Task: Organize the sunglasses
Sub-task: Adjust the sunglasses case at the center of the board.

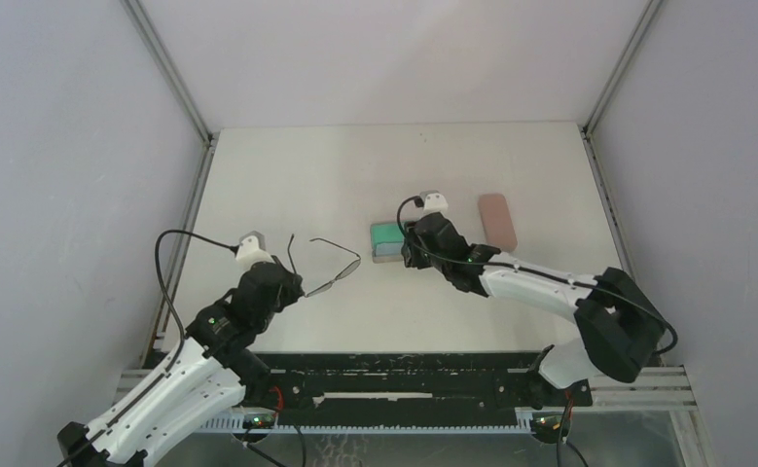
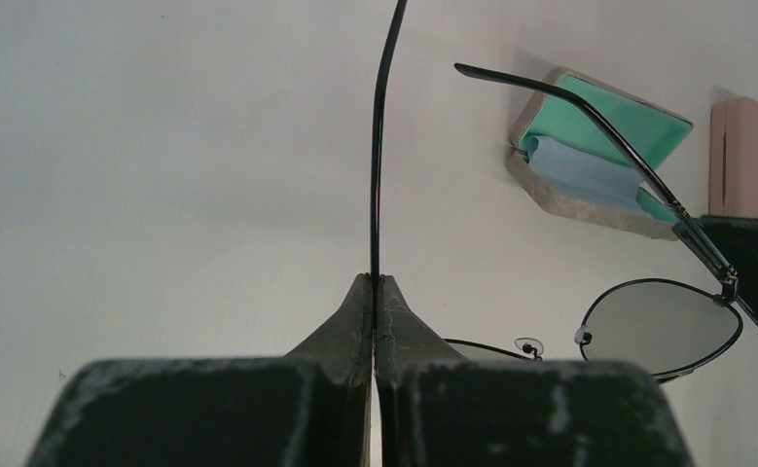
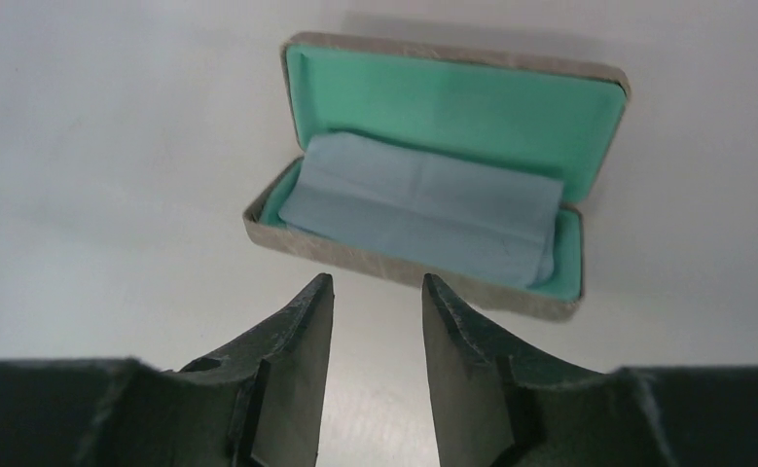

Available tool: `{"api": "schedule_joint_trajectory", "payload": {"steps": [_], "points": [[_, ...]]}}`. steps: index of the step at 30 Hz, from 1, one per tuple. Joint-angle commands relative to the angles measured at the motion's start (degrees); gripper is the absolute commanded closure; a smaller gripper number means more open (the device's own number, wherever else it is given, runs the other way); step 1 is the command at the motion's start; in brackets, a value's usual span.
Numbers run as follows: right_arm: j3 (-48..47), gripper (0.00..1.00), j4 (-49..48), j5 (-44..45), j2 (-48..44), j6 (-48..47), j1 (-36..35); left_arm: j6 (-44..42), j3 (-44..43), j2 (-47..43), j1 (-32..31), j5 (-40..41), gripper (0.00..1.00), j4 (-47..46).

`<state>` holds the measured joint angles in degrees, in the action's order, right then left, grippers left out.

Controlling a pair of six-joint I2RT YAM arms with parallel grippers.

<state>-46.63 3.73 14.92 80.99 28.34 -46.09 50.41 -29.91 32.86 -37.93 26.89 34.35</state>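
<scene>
– Looking at the left claw (image 2: 375, 282), how wide is it?

– Not wide at all. Its two tips are pressed together, with one thin black side arm of the sunglasses (image 2: 652, 326) pinched between them. That wire runs straight up and away from the tips.

– And the rest of the pair?

– Hanging off to the right of that claw. A dark lens in a thin black rim sits close by its right tip, and the other side arm slants away above it. The pair is unfolded. I cannot tell whether the lenses touch the surface (image 1: 355, 165) or hang just above it.

– What about the right claw (image 3: 375, 292)?

– Partly open, with a plain gap between the tips. Only bare surface shows in the gap, so it has hold of nothing and touches nothing.

– What lies in front of it?

– An open case (image 3: 452, 102), just beyond the tips. It has a grey-brown shell and a green lining, and its lid leans back on the far side. A light blue cloth (image 3: 423, 204) lies folded in the tray.

– Anything else near that claw?

– From above, a closed pink case (image 1: 497, 220) lies flat to its right, a little further back and apart from the open one.

– How do the two claws stand to each other?

– The open case lies between them, close to the right claw, while the sunglasses stay on the left claw's side.
</scene>
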Motion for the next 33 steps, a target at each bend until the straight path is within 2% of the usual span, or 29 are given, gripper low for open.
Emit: {"api": "schedule_joint_trajectory", "payload": {"steps": [1,11,33], "points": [[-5.91,0.62,-3.32,-1.21,5.33,-3.36,0.76,-0.29,-1.68,-1.10,-0.30,1.49,1.00,-0.71],[-10.06,0.66,-1.25,-1.17,12.87,-3.78,1.50,-0.93,-1.63,-1.29,-0.29,2.35,1.00,-0.41],[-5.22,0.68,2.20,-0.76,12.55,-0.09,-2.12,-1.02,-0.55,-0.02,-0.28,2.65,1.00,-1.47]]}}
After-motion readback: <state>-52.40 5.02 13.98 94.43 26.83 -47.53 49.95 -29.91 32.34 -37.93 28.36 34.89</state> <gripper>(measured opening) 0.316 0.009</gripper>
